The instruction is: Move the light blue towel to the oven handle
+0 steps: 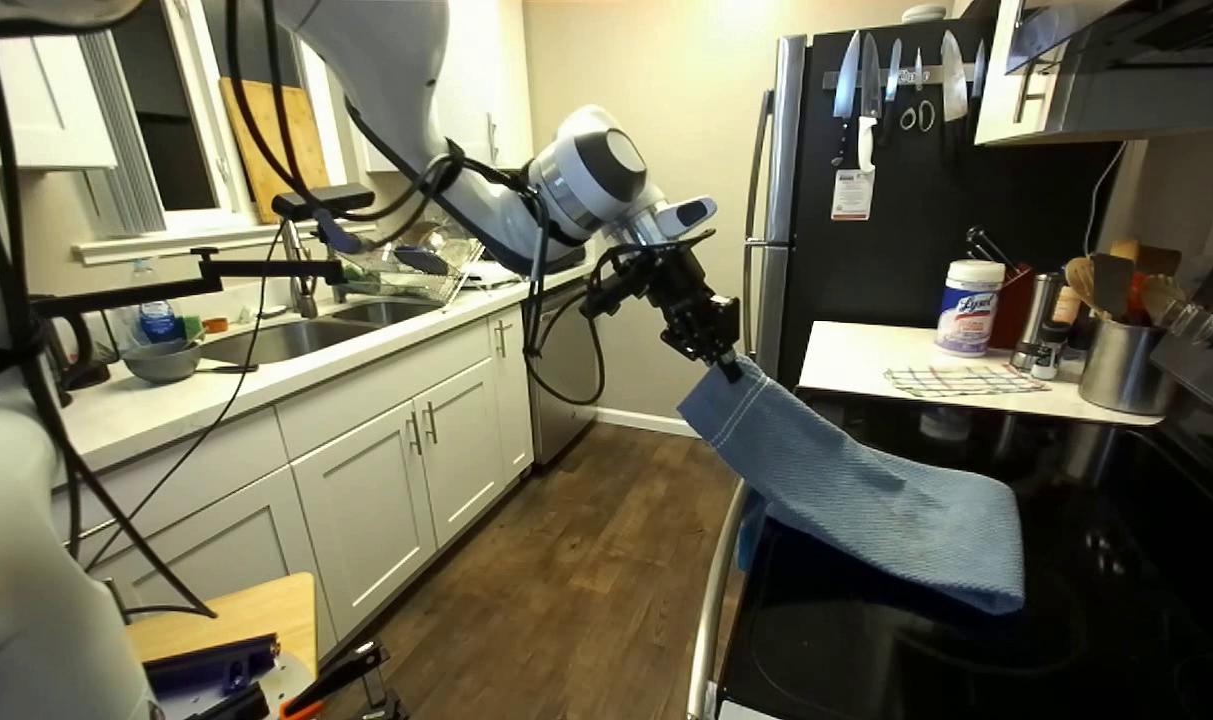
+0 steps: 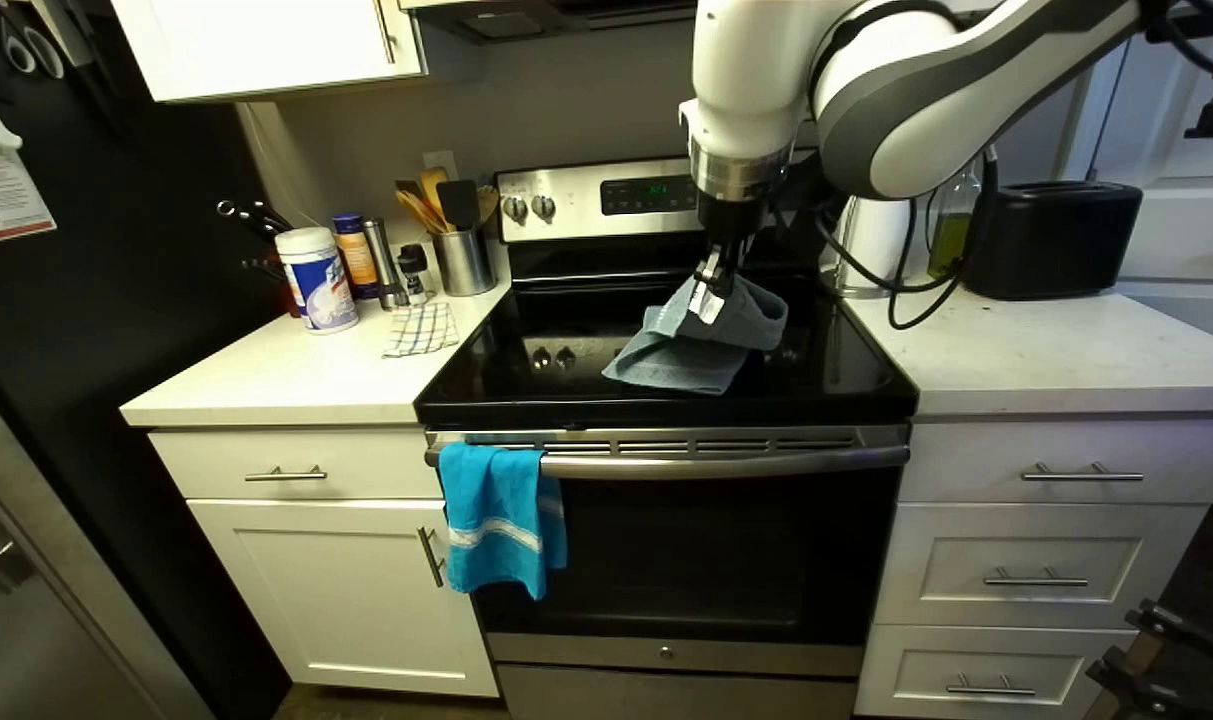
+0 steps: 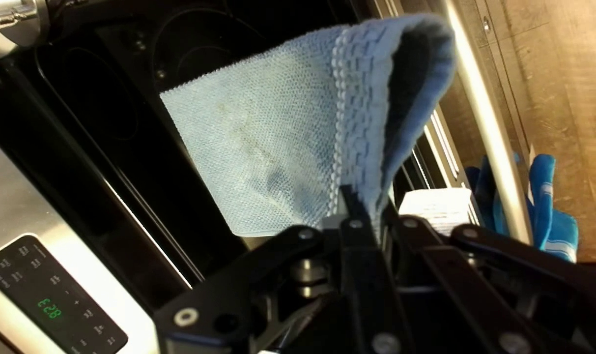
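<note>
Open floor [image 1: 566, 580] runs along the front of the oven [image 2: 686, 560], so a hand could come in from there to the oven handle [image 2: 726, 466], which stands off the front with a gap behind it and is bare from its middle to the end away from the fridge [image 2: 116, 330]; nearer the fridge, a bright blue towel [image 2: 496, 520] hangs over it and blocks that stretch. The cooktop [image 1: 916, 660] is bare on either side of the light blue towel [image 1: 896, 510], which rises to the gripper [image 1: 731, 368] and bars the middle, while the range hood [image 2: 566, 18] limits the room above.
</note>
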